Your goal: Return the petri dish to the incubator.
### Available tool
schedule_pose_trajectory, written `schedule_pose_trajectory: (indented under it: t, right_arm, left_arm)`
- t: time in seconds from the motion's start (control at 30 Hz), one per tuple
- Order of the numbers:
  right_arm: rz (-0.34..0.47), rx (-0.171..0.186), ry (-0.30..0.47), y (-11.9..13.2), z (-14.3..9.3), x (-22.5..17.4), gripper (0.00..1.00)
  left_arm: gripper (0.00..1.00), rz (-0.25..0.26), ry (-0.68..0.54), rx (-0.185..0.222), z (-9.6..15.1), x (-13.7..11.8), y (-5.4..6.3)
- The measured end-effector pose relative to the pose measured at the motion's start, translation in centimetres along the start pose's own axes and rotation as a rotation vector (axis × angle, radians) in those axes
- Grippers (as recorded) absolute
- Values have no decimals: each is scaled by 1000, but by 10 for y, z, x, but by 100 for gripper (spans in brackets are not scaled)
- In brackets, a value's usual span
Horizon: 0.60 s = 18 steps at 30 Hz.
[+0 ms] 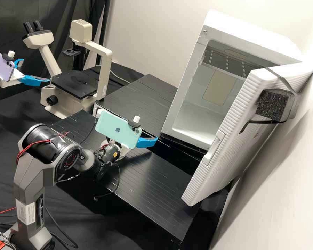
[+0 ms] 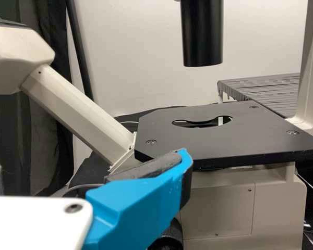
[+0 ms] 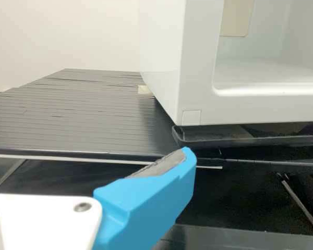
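Right pincer (image 1: 147, 142) near the open incubator's (image 1: 168, 129) lower corner, a gap between.

The incubator (image 1: 245, 33) stands with its door (image 1: 229, 119) open. The right gripper (image 1: 157, 139) is positioned before the incubator; the left gripper (image 1: 37, 70) is near the microscope (image 1: 106, 66). A dark block (image 1: 273, 105) is strapped to the door.

The incubator (image 1: 250, 36) looks smooth plastic (its door (image 1: 212, 178) ribbed).

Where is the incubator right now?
In the high view, the incubator stands on the right, its door open, next to the ridged black platform to its left.
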Motion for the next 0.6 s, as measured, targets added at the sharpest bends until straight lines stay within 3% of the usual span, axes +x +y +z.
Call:
schedule_pose_trajectory:
  t: [0.4, 0.6]
  right_arm:
    - [4, -2, 2, -2, 3, -4, 100]
    - [49, -2, 24, 4, 9, -37, 100]
  left_arm:
    - [100, 0, 0, 0, 0, 0, 0]
    - [100, 0, 0, 0, 0, 0, 0]
